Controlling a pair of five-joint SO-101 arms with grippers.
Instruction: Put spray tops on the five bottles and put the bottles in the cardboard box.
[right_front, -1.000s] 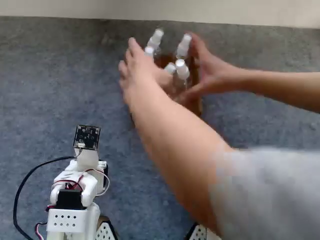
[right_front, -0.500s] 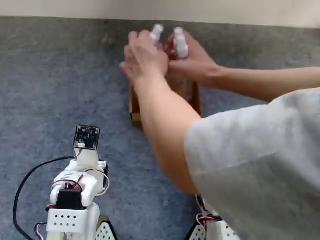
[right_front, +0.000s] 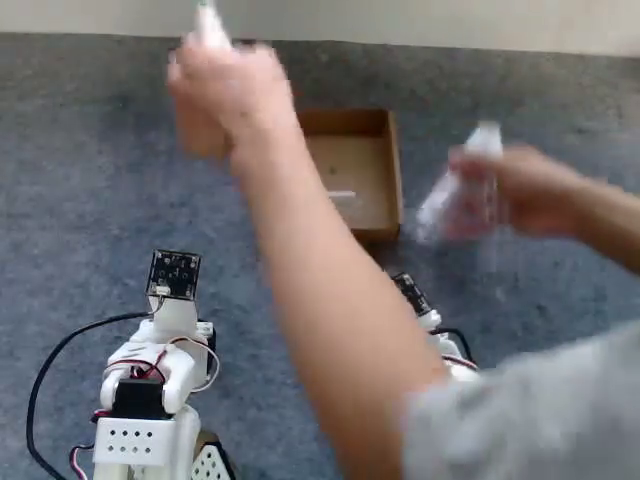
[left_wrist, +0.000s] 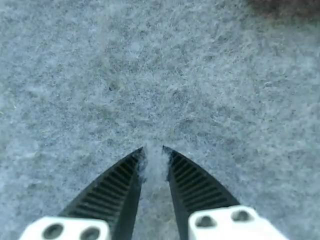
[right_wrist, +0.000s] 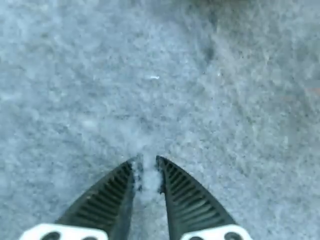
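The cardboard box (right_front: 385, 165) lies open on the grey carpet and holds only a small white piece (right_front: 340, 195). A person's hand (right_front: 225, 90) at the far left holds a bottle whose spray top (right_front: 208, 20) sticks up. Right of the box, the other hand (right_front: 525, 190) holds clear bottles (right_front: 455, 200). My left gripper (left_wrist: 152, 150) is shut over bare carpet, nothing in it. My right gripper (right_wrist: 146, 159) is likewise shut and empty. The left arm (right_front: 160, 370) sits near the front edge; the right arm (right_front: 420, 305) is partly hidden by the person's forearm.
The person's forearm (right_front: 330, 300) and grey sleeve (right_front: 540, 420) cross the middle of the table above the right arm. A black cable (right_front: 50, 370) loops beside the left arm's base. A pale wall edge (right_front: 450, 20) borders the far side.
Both hands lifted the bottles out of the box and drew apart, one to the far left, one to the right. The box now shows its bare floor. Neither arm moved.
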